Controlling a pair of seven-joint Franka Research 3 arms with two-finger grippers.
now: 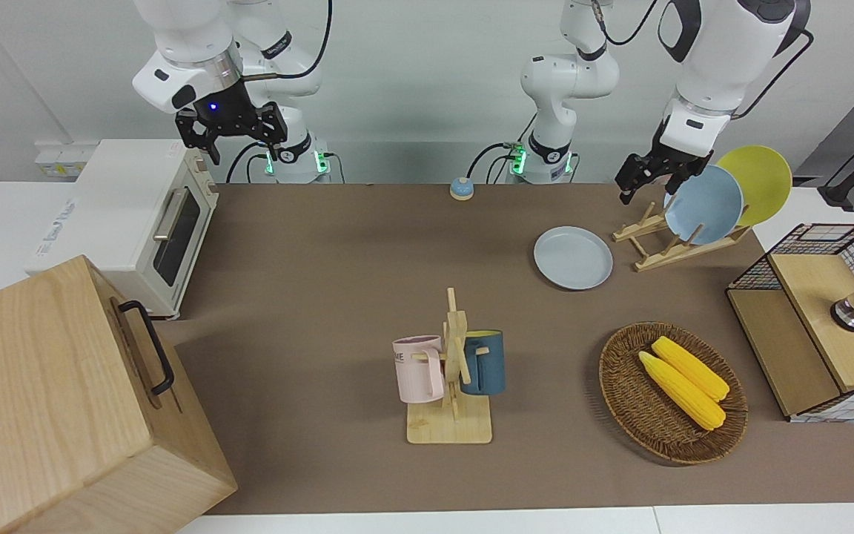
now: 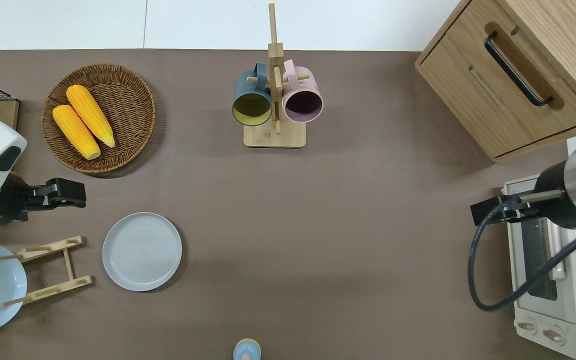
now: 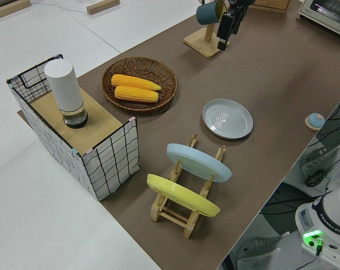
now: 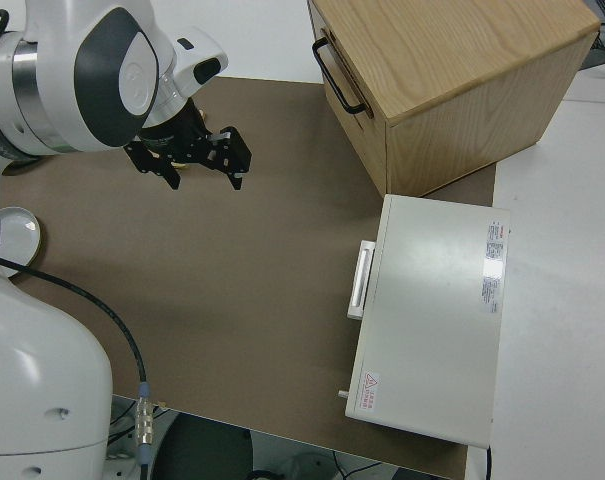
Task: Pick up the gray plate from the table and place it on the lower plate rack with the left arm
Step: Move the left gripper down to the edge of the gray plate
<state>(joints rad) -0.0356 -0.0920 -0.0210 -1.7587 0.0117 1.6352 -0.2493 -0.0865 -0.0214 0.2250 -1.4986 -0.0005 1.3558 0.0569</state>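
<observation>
The gray plate (image 1: 573, 257) lies flat on the brown table mat, beside the low end of the plate rack; it also shows in the overhead view (image 2: 142, 251) and the left side view (image 3: 227, 118). The lower plate rack (image 1: 668, 248), a slanted light-wood rack, holds a bluer plate (image 1: 703, 205) and a yellow plate (image 1: 757, 182) in its upper slots, and its lower pegs (image 2: 50, 267) are bare. My left gripper (image 1: 653, 184) (image 2: 70, 193) is open and empty, up in the air over the mat between the corn basket and the rack. The right arm is parked, its gripper (image 1: 243, 147) open.
A wicker basket (image 2: 133, 80) with two corn cobs lies farther from the robots than the gray plate. A mug stand (image 2: 274, 135) holds two mugs. A wire-sided box (image 1: 805, 326) stands at the left arm's end. A toaster oven (image 1: 138, 215), a wooden cabinet (image 1: 49, 400) and a small bell (image 1: 461, 189) are also there.
</observation>
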